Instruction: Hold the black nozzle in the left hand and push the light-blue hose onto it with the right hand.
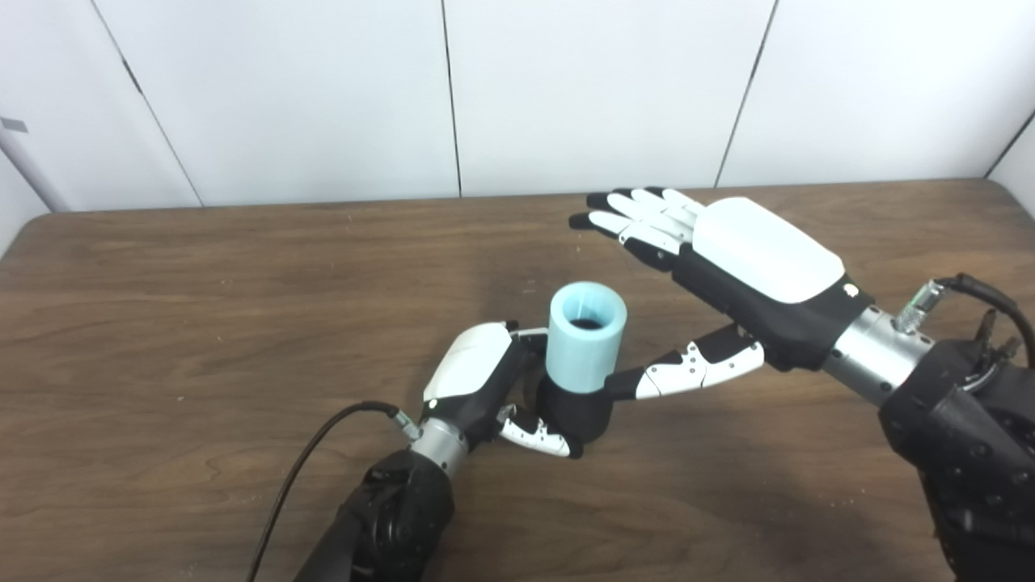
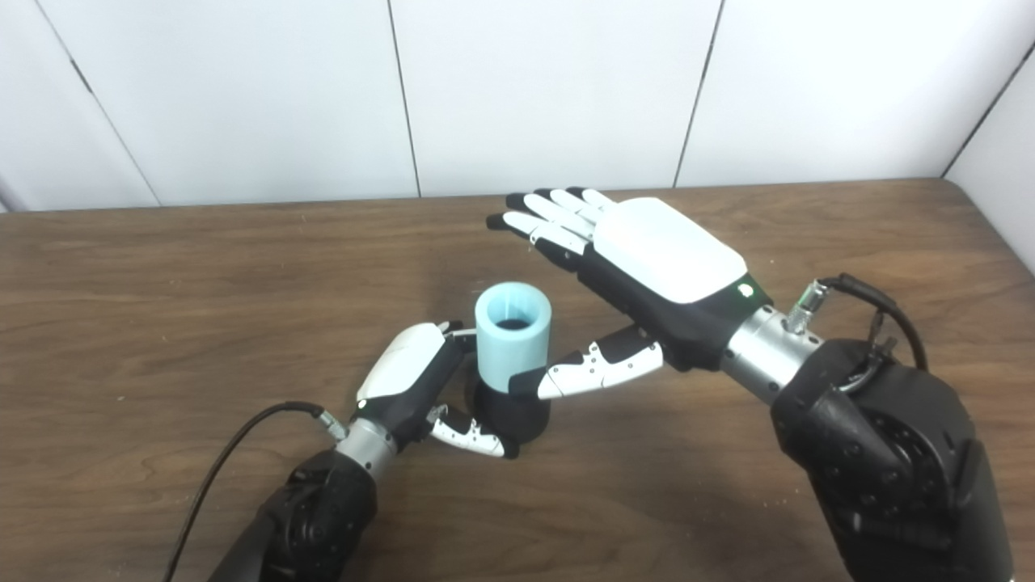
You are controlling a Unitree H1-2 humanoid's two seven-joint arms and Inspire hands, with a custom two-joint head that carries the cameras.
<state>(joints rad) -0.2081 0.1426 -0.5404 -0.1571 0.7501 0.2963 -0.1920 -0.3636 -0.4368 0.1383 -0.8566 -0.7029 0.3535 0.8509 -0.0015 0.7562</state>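
The black nozzle (image 1: 576, 411) stands upright on the table (image 1: 162, 339) with my left hand (image 1: 477, 380) shut around its base, thumb curled across the front. The light-blue hose (image 1: 585, 335), a short thick tube, sits on top of the nozzle with its open end up. My right hand (image 1: 728, 259) hovers to the right and behind it, open, fingers stretched flat toward the left. Its thumb (image 2: 594, 368) points left and reaches the seam between hose and nozzle; I cannot tell whether it touches.
A black cable (image 1: 307, 461) runs from my left wrist toward the near edge. A white panelled wall (image 1: 453, 97) stands right behind the table's far edge.
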